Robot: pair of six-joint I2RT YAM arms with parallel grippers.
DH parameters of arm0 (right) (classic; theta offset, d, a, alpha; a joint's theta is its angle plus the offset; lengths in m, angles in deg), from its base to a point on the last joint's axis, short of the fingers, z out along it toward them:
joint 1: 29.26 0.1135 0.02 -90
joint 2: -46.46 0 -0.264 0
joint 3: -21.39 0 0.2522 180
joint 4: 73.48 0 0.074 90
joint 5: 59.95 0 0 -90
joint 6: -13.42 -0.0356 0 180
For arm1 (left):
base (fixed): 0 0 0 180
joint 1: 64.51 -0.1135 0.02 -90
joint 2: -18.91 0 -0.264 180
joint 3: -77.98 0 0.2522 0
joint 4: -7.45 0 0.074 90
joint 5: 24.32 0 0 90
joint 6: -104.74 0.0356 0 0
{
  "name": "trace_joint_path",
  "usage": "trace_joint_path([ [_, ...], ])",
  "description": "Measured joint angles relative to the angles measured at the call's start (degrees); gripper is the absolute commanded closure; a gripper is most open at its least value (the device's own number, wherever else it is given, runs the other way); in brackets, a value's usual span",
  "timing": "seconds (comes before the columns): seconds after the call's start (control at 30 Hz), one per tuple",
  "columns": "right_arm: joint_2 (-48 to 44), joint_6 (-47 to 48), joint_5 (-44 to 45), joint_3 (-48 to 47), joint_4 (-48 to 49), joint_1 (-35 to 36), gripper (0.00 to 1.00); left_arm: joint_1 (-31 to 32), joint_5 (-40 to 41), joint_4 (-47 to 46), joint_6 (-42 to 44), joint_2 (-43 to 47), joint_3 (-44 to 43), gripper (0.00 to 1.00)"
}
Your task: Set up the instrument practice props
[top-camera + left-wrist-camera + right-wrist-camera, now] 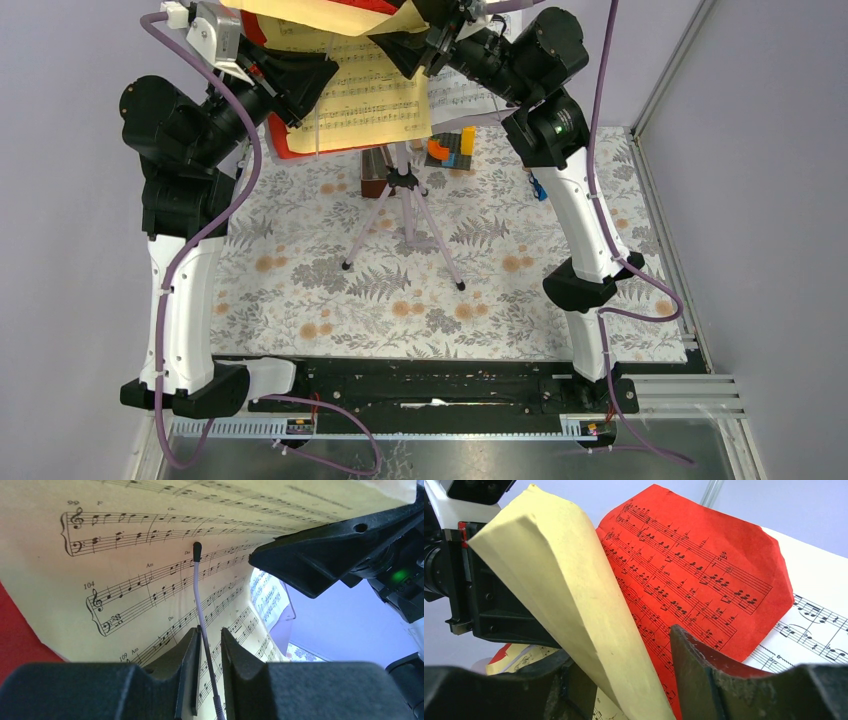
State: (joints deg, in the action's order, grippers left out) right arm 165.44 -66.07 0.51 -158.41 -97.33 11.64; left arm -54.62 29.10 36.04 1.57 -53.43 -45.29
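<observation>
The lilac tripod [405, 215] stands at the middle back of the table, and the stand's panel is hidden behind the pages. A yellow sheet-music page [370, 100] lies in front, with a red page [290, 145] behind it and a white page [465, 95] to the right. My left gripper [210, 630] is open by a narrow gap, and the stand's thin lilac page-holder wire [198, 585] runs through that gap over the yellow page [125, 555]. My right gripper [621, 642] is open around the curled top edge of the yellow page [564, 590]. The red page [694, 560] and white page [819, 595] lie beyond.
Orange-yellow toy blocks on a dark base [452, 148] sit just right of the stand, and a brown block [373, 180] stands by its post. A small blue item [538, 187] lies near the right arm. A floral cloth [300, 270] covers the table.
</observation>
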Motion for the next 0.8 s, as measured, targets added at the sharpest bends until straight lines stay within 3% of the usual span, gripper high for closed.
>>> trace_joint_path([
  [0.53,0.0,2.4,2.6,-0.3,-0.2,0.0,0.14,-0.1,0.3,-0.4,0.0,0.0,0.0,0.63],
  [0.8,-0.3,3.4,3.5,-1.0,-0.4,0.0,0.09,-0.1,0.4,-1.2,-0.2,0.0,0.0,0.56],
])
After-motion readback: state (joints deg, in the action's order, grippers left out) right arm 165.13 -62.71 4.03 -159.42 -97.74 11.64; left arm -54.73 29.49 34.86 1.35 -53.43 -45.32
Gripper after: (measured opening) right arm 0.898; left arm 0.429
